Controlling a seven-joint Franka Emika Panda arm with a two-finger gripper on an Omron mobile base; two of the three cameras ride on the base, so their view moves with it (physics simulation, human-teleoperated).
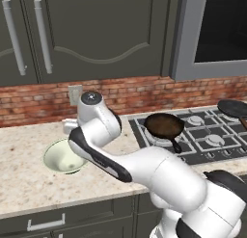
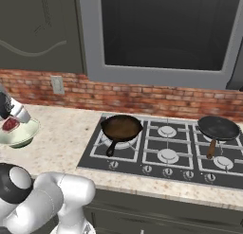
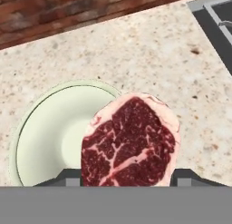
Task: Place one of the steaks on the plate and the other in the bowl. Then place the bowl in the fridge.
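A speckled stone counter [image 1: 29, 184] runs along a red brick wall [image 1: 144, 90], with dark cabinets [image 1: 96, 34] above it. To the right of the work spot sits a gas stove [image 2: 161, 152]. A dark frying pan [image 2: 121, 128] rests on the stove's far-left burner and a second black pan [image 2: 218, 128] on its far-right burner. A wall socket [image 1: 75, 94] is set in the brick behind the arm. Nothing lies on the counter between the bowl and the stove.

The pale bowl [image 1: 60, 157] stands on the counter left of the stove, and its inside looks bare. In the hand view a raw steak [image 3: 129, 143] hangs between the claw [image 3: 127, 175] tips, over the bowl's right rim and above it, not lying in it. From the right base view the steak shows as a red patch just over the bowl.

The claw's jaws are spread moderately and clamped on the steak's sides. Its dark fingertips [image 3: 68, 177] are barely visible.
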